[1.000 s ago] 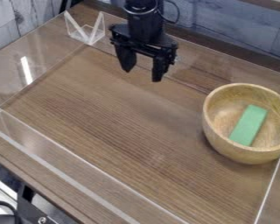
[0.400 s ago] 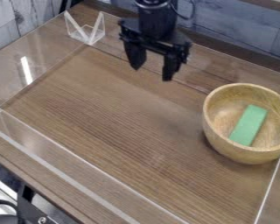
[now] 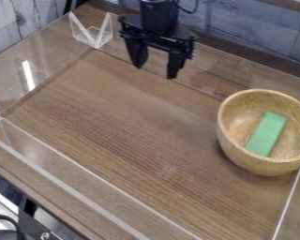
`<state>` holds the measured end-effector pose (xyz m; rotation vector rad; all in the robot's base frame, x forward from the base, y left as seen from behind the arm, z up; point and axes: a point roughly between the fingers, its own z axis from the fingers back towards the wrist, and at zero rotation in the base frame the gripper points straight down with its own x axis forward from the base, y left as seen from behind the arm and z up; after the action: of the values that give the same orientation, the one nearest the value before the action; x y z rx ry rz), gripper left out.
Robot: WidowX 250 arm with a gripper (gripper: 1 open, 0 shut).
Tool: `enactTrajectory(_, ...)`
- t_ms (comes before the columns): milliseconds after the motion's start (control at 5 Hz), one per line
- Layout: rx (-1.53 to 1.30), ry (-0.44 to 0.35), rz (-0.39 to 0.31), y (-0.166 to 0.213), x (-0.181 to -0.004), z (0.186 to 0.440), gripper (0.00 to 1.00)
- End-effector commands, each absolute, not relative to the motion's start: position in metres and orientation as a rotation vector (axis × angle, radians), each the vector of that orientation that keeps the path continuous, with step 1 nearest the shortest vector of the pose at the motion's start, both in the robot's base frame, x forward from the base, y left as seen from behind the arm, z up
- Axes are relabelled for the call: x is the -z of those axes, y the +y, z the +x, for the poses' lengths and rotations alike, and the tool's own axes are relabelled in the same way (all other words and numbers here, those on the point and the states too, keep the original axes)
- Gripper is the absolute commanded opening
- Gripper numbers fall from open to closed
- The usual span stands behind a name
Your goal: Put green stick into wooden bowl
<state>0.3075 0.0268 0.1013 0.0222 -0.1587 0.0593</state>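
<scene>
The green stick lies flat inside the wooden bowl, which sits on the table at the right. My gripper hangs over the far middle of the table, well to the left of and behind the bowl. Its black fingers point down and stand apart, open, with nothing between them.
Low clear plastic walls fence the wooden tabletop on the left, front and right. A clear bracket stands at the far left corner. A dark edge runs behind the arm.
The gripper has shifted a little back toward the far edge and stayed open and empty. The green stick has stayed in the bowl throughout.
</scene>
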Motion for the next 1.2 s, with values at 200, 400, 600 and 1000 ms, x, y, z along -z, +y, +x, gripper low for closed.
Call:
enactTrajectory(200,0.059,-0.179,0.001,0.015,-0.111,0.312,1.0)
enactTrajectory(400,0.089,-0.169,0.001,0.019,-0.109,0.307,1.0)
enactTrajectory(600,0.106,-0.169,0.0,0.03,-0.102,0.315,1.0)
enactTrajectory(1000,0.088,-0.198,0.008,0.033,-0.103,0.309,1.0)
